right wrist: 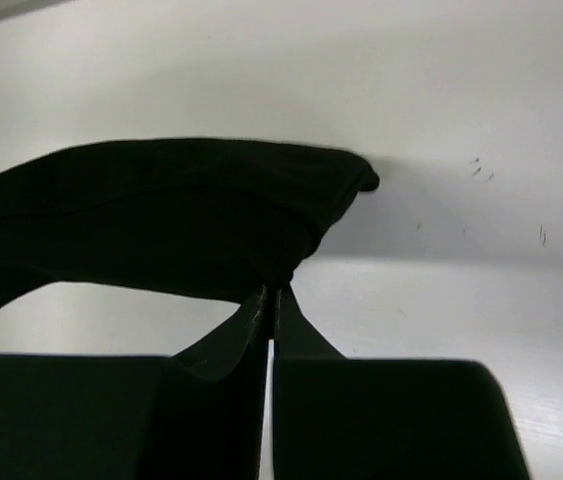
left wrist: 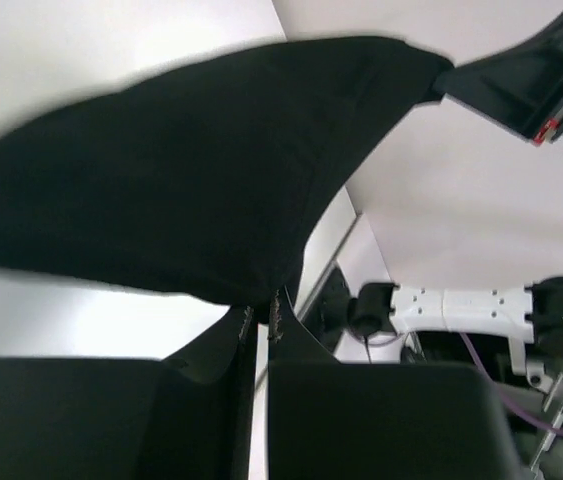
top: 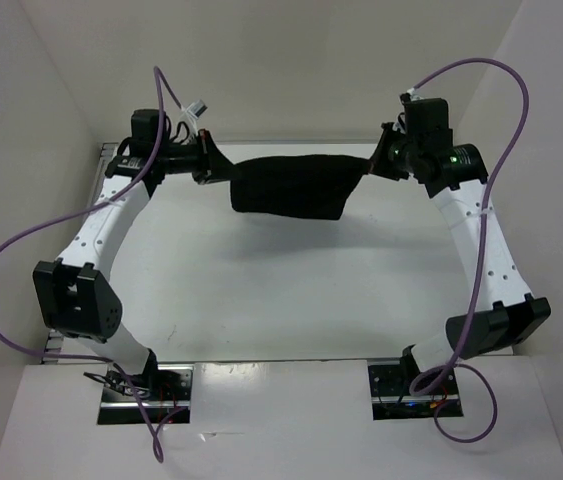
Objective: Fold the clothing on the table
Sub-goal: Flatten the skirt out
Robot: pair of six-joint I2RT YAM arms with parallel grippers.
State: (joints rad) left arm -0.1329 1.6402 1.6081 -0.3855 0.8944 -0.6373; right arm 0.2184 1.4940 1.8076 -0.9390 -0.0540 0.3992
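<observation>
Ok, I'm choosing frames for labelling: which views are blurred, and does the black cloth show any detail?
Top external: sharp and evenly lit, the clothing a flat black shape over the table. Left wrist: soft, its edges smeared, the background washed out. Right wrist: clearest, faint fold lines visible, a soft shadow beside its tip.

Closed jaws pinch the black clothing (right wrist: 161,215) by its edge.

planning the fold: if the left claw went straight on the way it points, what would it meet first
The clothing it pinches, stretched ahead of it; behind that, probably the right claw holding the other end.
</observation>
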